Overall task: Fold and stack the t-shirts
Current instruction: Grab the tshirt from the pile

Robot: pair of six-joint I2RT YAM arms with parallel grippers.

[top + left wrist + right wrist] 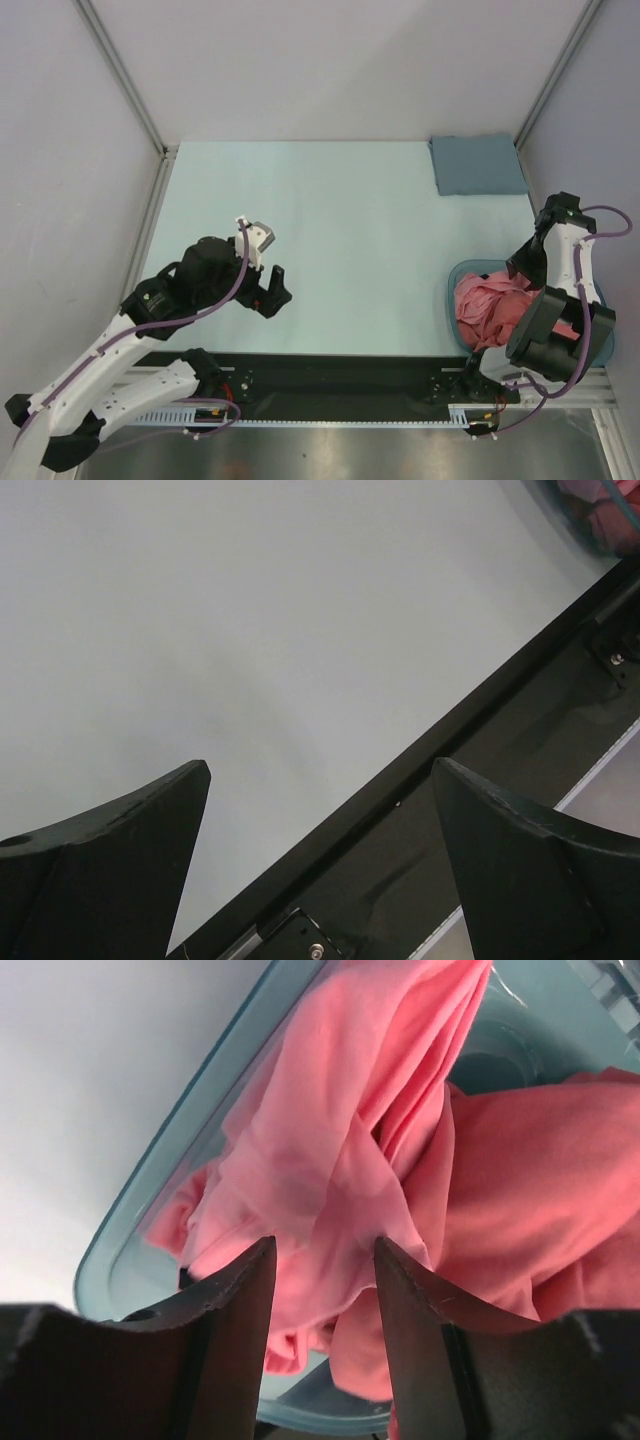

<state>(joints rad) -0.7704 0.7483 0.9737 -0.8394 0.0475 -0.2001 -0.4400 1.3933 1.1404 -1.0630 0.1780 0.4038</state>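
Observation:
Several salmon-pink t-shirts lie crumpled in a teal tub at the near right of the table. My right gripper reaches down into the tub. In the right wrist view its jaws stand partly apart with a fold of pink t-shirt between the fingertips; the fabric touches the right fingertip. My left gripper is open and empty, high over the bare table near the front edge, far left of the tub. In the left wrist view the tub's pink contents show at the top right corner.
A folded grey-blue cloth lies at the far right corner of the pale table. The black base rail runs along the near edge. Grey walls stand close on the left, right and back. The tub rim curves beside my right fingers.

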